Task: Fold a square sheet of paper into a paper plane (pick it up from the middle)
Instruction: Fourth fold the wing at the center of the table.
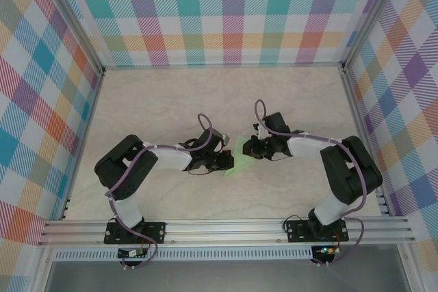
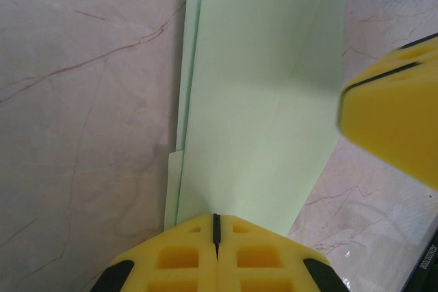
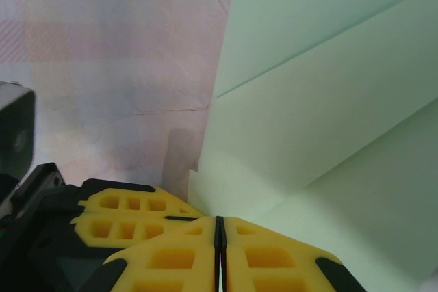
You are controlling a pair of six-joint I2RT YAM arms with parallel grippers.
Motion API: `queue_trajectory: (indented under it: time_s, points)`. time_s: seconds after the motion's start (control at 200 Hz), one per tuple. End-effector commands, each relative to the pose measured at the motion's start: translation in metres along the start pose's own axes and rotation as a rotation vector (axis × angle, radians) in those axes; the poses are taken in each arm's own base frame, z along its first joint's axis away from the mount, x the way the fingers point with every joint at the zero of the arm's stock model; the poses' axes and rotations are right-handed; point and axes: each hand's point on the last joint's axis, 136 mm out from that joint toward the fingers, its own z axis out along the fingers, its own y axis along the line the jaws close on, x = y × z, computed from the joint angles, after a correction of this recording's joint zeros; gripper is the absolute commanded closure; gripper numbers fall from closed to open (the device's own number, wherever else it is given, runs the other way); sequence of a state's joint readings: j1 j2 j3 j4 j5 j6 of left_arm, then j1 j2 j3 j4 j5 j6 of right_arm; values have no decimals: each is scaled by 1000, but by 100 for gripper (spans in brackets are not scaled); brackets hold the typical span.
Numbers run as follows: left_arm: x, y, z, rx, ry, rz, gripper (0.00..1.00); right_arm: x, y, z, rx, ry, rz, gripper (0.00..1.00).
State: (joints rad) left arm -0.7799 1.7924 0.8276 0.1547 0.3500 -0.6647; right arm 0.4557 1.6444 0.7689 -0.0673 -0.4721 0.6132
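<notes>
Thin, matt paper in the folded sheet of paper point(image 2: 260, 100), pale mint green, smooth, with crisp flat creases and layered edges. Yellow pads on the left end effector point(image 2: 216, 220) and the right end effector point(image 3: 220, 220): matt, foam-like or rubbery, moulded with square pockets, backed by black plastic. Smooth marble-look desk point(image 2: 82, 100), cream with fine brown veins and a faint sheen. From above, brushed aluminium rails point(image 1: 226, 227), smooth white and black plastic shells on the arms point(image 1: 168, 158), and a matt checked print on the walls point(image 1: 219, 11).
</notes>
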Motion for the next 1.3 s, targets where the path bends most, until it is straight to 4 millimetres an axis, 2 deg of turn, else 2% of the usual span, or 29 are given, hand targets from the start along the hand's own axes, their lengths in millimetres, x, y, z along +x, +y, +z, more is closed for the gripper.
queue_trajectory:
  time_s: [0.0, 0.145, 0.295, 0.715, 0.915, 1.02, 1.13, 1.21, 1.295]
  points:
    - [39, 46, 6, -154, 136, -66, 100, 1, 6, 14, -27, 41, -15, 89]
    - [40, 46, 6, -155, 138, -65, 100, -2, 6, 24, -34, 62, -26, 90]
    - [41, 48, 6, -161, 143, -66, 100, -12, -7, 26, 15, 40, -5, 90]
    - [46, 52, 6, -169, 156, -64, 100, -56, -57, 4, 125, -80, 133, 90]
    - [47, 50, 5, -159, 161, -55, 100, -86, -79, -19, 140, -146, 174, 90]
    - [46, 49, 5, -153, 160, -54, 100, -100, -75, -36, 161, -195, 163, 90]
    - [45, 48, 5, -152, 155, -51, 100, -103, -53, -53, 118, -229, 125, 89]
    - [45, 48, 5, -152, 153, -53, 100, -92, -37, -58, 83, -224, 111, 89]
    - [44, 48, 6, -150, 148, -57, 100, -70, -22, -52, 63, -191, 95, 88]
